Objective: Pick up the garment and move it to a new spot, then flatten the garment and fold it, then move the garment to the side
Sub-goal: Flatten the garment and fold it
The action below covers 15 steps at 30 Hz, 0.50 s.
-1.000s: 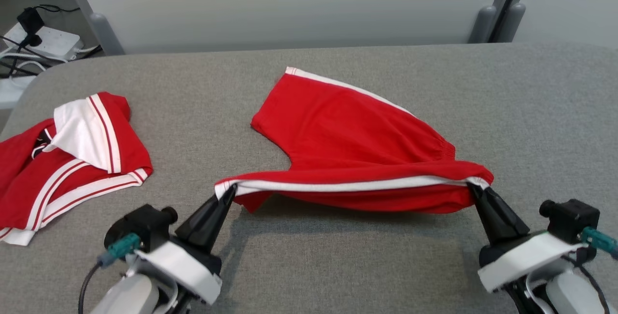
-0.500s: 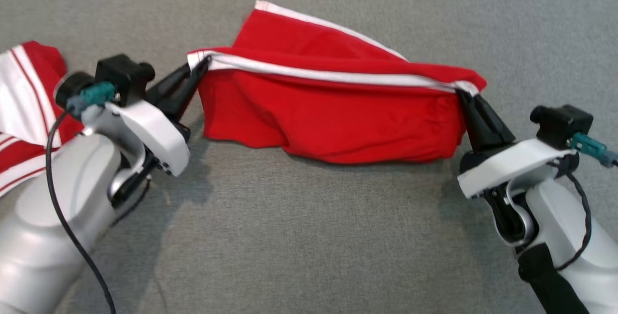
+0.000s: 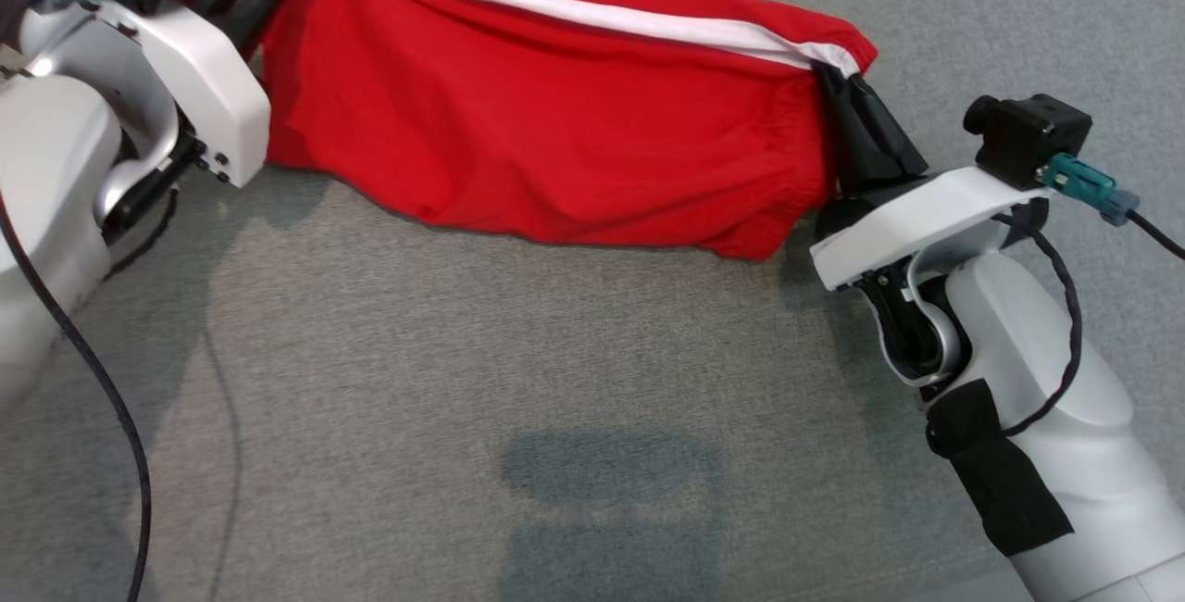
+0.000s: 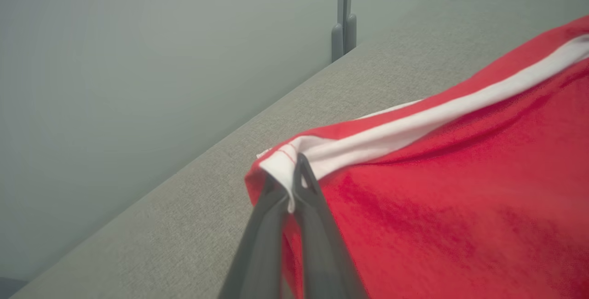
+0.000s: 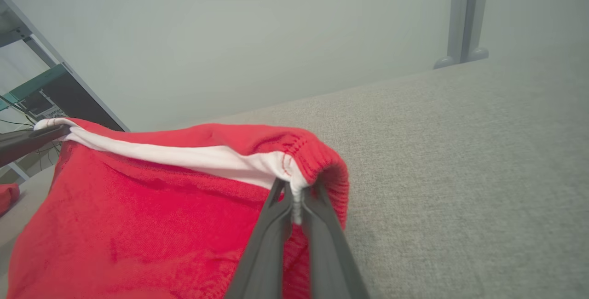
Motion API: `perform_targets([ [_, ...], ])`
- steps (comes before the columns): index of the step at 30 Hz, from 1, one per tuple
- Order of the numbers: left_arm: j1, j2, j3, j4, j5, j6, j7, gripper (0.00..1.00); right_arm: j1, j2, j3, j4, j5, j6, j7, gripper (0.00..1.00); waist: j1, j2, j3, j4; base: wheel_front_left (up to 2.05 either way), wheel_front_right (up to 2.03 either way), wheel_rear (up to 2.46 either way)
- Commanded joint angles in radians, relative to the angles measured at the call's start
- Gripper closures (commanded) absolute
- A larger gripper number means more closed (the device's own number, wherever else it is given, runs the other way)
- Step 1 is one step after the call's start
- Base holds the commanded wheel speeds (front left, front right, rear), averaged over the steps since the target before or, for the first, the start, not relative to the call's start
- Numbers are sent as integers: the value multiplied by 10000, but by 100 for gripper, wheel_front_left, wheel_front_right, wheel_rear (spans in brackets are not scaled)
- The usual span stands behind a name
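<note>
Over a grey woven tabletop, with a pale wall panel behind, working with both arms reaching forward. Pinching tight with the left gripper on the hemmed corner of the garment, right at the end of its white stripe. Pinching just as tight with the right gripper on the opposite corner, beside the gathered waistband.

Holding only a thin fold of cloth at the very fingertips on each side, so probably risking a slip at either pinch if pulling the arms wider or jerking. Risking a lopsided lay as well: carrying the left corner seemingly higher or farther off than the right, so likely setting one end down first and rucking the cloth. Possibly dragging the lower edge across the rough weave and rolling it under while lowering, since hanging close to or on the tabletop along the bottom; hard to tell which.

Looking like red shorts, doubled over, stretched sideways between the two grippers toward the far side of the tabletop. Running taut along the top edge, white stripe straight from pinch to pinch. Sagging below in soft, loose folds. Showing a puckered elastic band down the right end and a plain stitched hem at the left.
</note>
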Motion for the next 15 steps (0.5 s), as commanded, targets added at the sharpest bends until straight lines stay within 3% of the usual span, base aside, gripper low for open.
perform_targets([
  [1, -566, 423, 226, -19, -157, 2, -6, 100, -68, 160, 90, -174, 114, 40, -130, 100, 0, 0, 332, -339, 0, 0, 0],
  [15, -2063, 567, -626, 1572, -325, 2, -196, 100, -373, 590, 625, -414, 413, 40, -130, 100, 0, 0, 1106, -1272, 0, 0, 0],
])
